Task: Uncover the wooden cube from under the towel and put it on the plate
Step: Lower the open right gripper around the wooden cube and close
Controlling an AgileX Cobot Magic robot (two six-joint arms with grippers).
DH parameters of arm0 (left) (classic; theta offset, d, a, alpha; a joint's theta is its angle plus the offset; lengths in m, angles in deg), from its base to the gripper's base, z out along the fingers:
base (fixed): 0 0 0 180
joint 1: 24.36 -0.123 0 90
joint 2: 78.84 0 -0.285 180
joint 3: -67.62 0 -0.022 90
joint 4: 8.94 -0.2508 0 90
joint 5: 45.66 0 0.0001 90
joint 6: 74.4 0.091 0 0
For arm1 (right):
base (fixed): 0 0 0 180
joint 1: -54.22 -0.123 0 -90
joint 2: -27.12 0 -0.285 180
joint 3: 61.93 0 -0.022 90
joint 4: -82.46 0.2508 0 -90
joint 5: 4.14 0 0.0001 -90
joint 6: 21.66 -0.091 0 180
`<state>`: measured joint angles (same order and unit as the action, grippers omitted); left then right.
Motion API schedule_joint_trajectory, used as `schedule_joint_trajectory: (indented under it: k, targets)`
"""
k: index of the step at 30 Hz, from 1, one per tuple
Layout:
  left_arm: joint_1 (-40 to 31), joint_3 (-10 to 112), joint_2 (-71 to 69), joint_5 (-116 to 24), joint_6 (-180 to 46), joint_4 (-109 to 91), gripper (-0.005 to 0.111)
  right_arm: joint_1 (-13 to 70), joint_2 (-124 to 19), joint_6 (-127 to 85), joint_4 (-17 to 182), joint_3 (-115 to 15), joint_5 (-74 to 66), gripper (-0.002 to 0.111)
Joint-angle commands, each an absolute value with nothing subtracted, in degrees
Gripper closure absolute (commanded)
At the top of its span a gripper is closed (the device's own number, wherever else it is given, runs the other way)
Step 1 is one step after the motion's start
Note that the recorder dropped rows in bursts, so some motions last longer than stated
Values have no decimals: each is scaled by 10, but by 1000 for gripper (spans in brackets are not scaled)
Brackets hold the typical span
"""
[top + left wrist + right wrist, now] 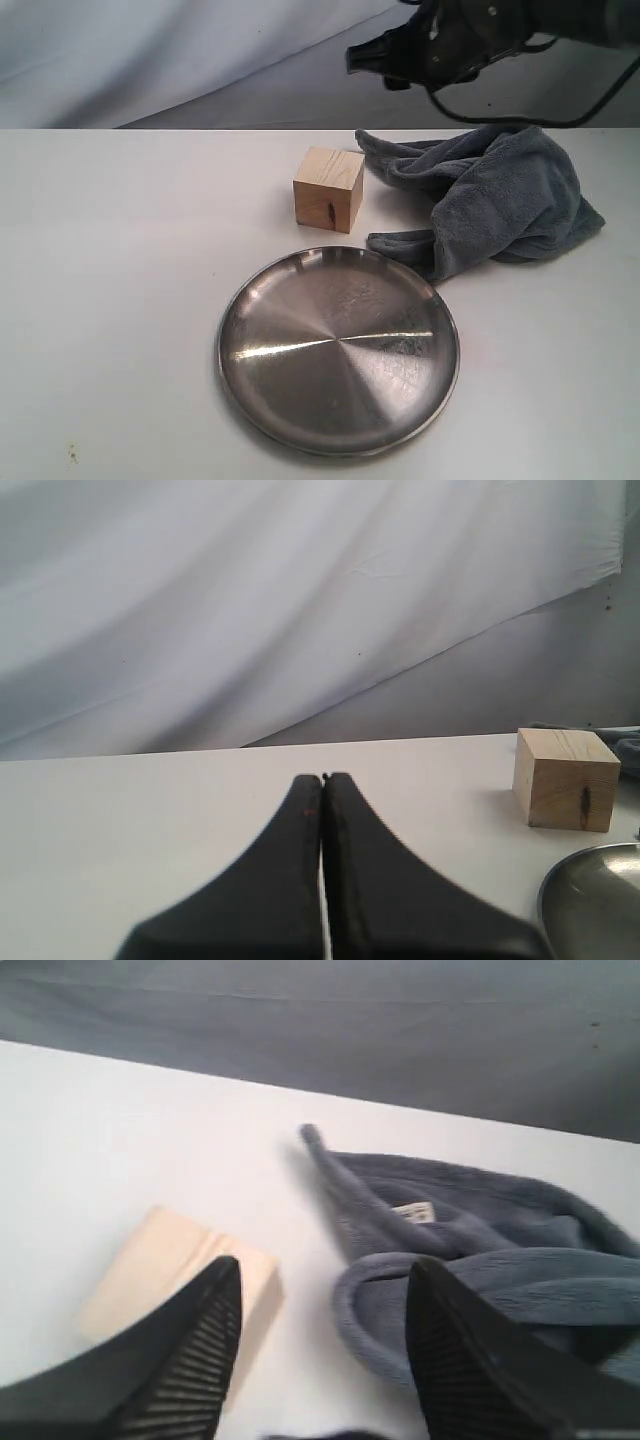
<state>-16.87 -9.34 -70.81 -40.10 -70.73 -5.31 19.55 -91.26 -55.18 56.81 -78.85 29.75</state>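
The wooden cube stands uncovered on the white table, just behind the steel plate. The grey-blue towel lies crumpled to the cube's right, apart from it. My right gripper hovers high above the back of the table, open and empty. In the right wrist view that gripper hangs over the gap between cube and towel. My left gripper is shut on nothing, high over bare table, with the cube and the plate's rim off to one side.
A pale draped backdrop hangs behind the table. A dark cable loops down from the right arm at the back right. Bare white tabletop stretches left of the plate.
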Motion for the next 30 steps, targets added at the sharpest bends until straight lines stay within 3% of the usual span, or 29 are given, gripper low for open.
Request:
schedule_joint_trajectory:
  k: [1, 5, 10, 17, 30]
  targets:
    - [-170, -96, -710, -407, -709, -52, 107, 173, -947, -617, 573, -785, 260, 61]
    - [-170, -96, -710, -407, -709, -52, 107, 153, -978, -620, 558, -785, 232, 58]
    - [-170, -96, -710, -407, -709, -52, 107, 142, -1008, -632, 552, -785, 191, 44]
    - [-170, -96, -710, -407, -709, -52, 107, 123, -1043, -626, 511, -786, 109, 51]
    - [-170, -96, -710, -407, -709, -52, 107, 113, -1079, -638, 491, -788, 87, 57]
